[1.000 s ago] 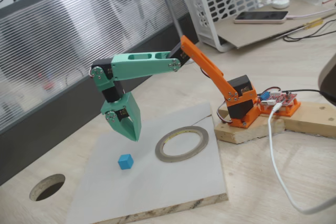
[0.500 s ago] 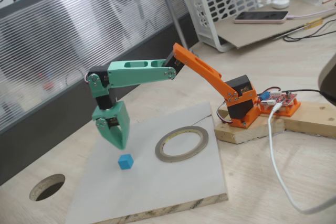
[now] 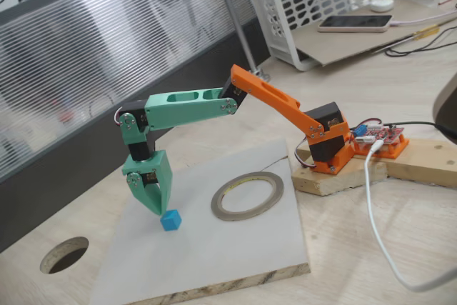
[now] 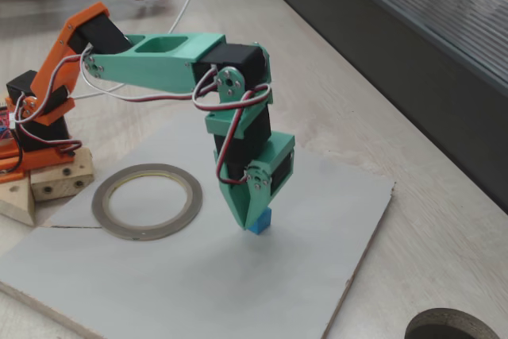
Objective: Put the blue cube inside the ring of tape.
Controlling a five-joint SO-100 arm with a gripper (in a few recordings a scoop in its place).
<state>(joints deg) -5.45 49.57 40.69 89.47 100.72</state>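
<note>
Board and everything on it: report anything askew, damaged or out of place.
Nothing stands out. The blue cube sits flat on the board, the ring of tape lies flat beside it, and the end effector is right at the cube.

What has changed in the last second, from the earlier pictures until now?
The arm lowered and swung left in a fixed view, bringing the gripper down to the blue cube. Its fingers now sit right at the cube; they are closed and do not grip it. The cube, the ring of tape and the board stayed where they were.
</note>
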